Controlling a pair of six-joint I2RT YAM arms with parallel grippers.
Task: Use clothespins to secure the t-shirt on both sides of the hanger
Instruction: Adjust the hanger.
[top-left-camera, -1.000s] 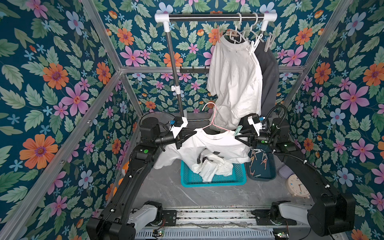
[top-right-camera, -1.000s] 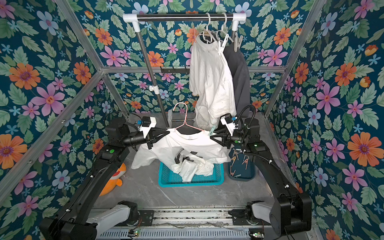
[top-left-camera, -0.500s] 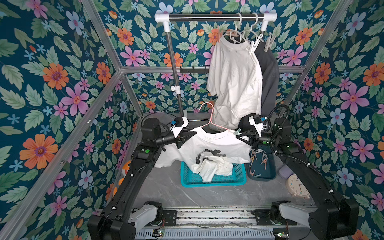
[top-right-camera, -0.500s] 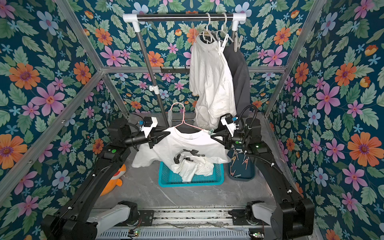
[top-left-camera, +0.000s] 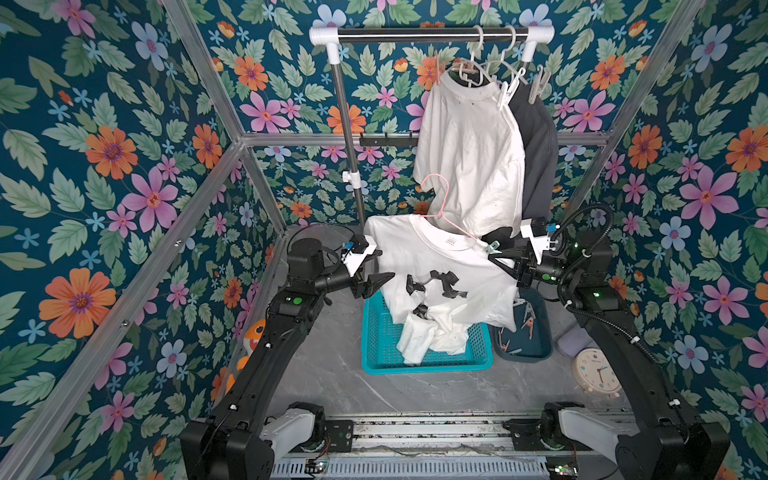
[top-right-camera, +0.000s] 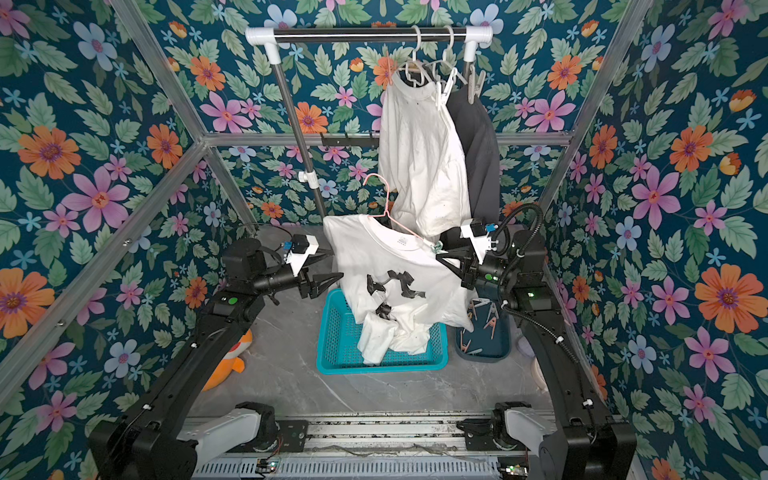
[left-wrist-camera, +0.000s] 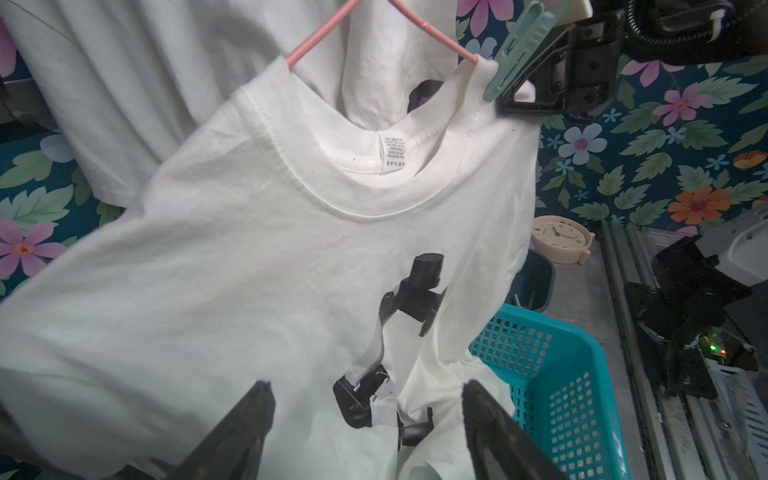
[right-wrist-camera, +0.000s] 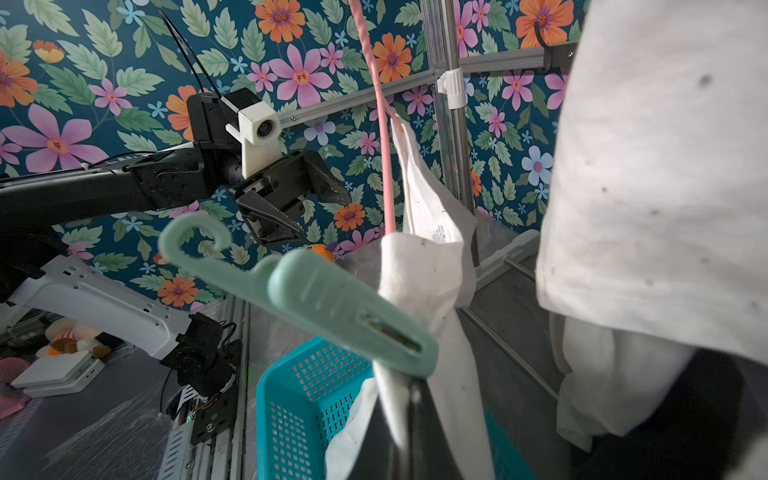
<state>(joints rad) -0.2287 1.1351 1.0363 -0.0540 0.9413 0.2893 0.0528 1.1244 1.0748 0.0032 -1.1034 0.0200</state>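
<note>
the t-shirt (top-left-camera: 432, 266) hangs on the hanger (top-left-camera: 444, 199) in the air above the basket (top-left-camera: 424, 368), which holds bunched cloth (top-left-camera: 419, 340). the basket sits mid-tabletop. the tray (top-left-camera: 536, 347) of loose clothespins (top-left-camera: 525, 311) is just right of it, the clock (top-left-camera: 596, 372) by the right edge, a toy (top-left-camera: 253, 332) by the left edge. the rack (top-left-camera: 415, 35) stands at the back edge, two garments (top-left-camera: 469, 153) at its bar's right end. the left gripper (top-right-camera: 336, 266) is beside the t-shirt's left side, the right gripper (top-left-camera: 494, 255) at its right shoulder with a clothespin (top-left-camera: 492, 247).

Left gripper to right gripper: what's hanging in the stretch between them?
The white t-shirt spans it, from the left gripper to the right gripper, with a mint green clothespin at the right gripper's end. Both top views show this.
</note>
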